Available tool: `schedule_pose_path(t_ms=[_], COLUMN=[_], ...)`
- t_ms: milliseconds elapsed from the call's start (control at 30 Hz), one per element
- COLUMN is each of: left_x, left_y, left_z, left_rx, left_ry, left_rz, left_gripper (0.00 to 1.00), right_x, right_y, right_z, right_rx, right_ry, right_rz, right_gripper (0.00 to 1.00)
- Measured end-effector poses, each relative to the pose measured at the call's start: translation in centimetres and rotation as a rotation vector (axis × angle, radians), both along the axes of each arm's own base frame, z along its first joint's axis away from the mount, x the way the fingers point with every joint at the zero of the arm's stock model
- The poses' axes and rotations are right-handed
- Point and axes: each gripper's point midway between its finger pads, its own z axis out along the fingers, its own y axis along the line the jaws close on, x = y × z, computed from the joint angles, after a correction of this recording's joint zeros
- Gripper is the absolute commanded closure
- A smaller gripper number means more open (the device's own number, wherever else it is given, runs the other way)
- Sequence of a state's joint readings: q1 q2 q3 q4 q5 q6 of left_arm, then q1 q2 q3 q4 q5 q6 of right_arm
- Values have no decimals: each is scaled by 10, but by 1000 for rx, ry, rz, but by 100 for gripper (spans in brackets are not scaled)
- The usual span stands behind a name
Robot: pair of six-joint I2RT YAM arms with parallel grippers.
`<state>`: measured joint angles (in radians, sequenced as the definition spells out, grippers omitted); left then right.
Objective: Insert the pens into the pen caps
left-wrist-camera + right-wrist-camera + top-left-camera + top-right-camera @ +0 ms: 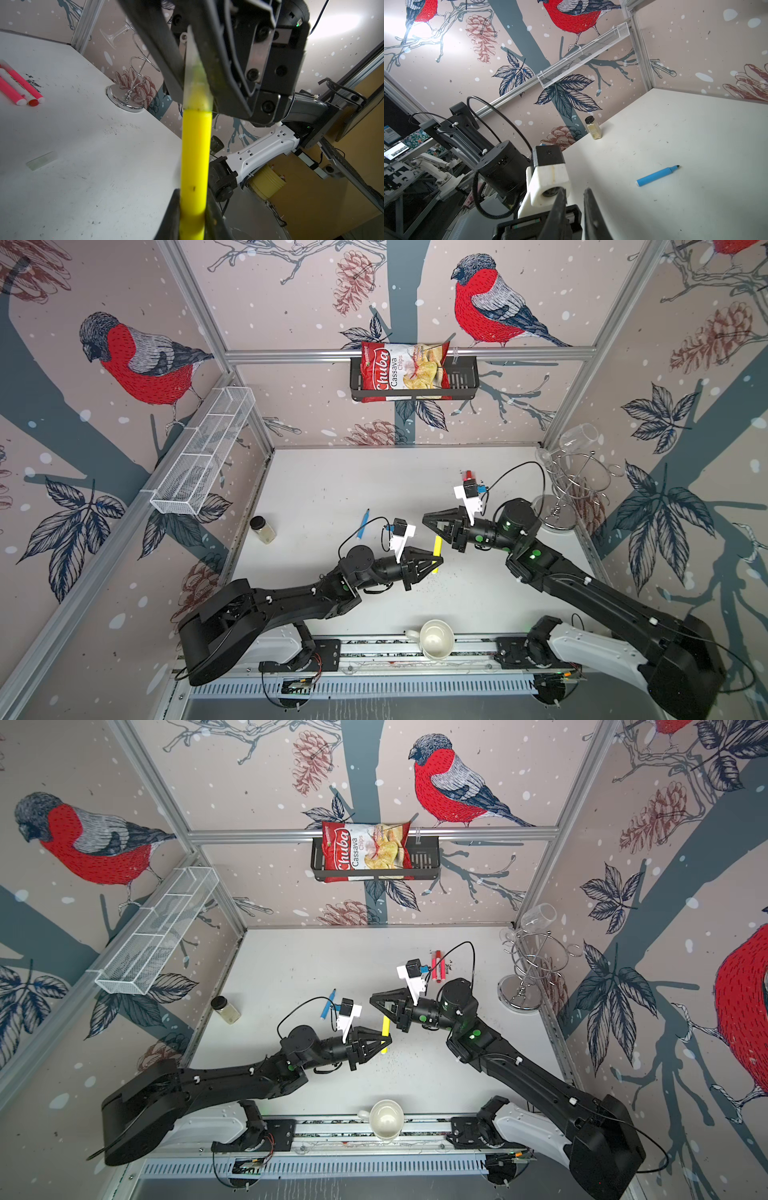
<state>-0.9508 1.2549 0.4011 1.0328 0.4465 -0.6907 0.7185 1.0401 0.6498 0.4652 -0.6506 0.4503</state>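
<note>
One pen (436,547), perhaps capped, in left claw (439,561).

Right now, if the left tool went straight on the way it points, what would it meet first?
Probably the right arm's wrist: the left tool, shut on the yellow pen, points at it. Height is unclear, so it might pass below.

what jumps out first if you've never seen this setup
The bright yellow pen above mid-table grabs the eye: the left tool grips its body while the right tool pinches the clear cap over its tip. Around it, big red-breasted birds fill the backdrop, and a red chips bag sits in a black basket hung at the back.
</note>
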Motion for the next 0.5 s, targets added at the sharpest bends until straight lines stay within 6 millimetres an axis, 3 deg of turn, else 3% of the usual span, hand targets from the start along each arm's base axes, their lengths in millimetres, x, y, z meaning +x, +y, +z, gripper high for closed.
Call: schedule_pose_path(t_ms=[500], left_x=[-5], left_y=[8], left_z=[4], left_rx=[-9], left_ry=[27], left_rz=[-71], left_gripper=[100], right_x=[-4], right_y=[1], right_z=[1], right_rx=[79], right_ry=[-8], right_rz=[-62], right_gripper=[100])
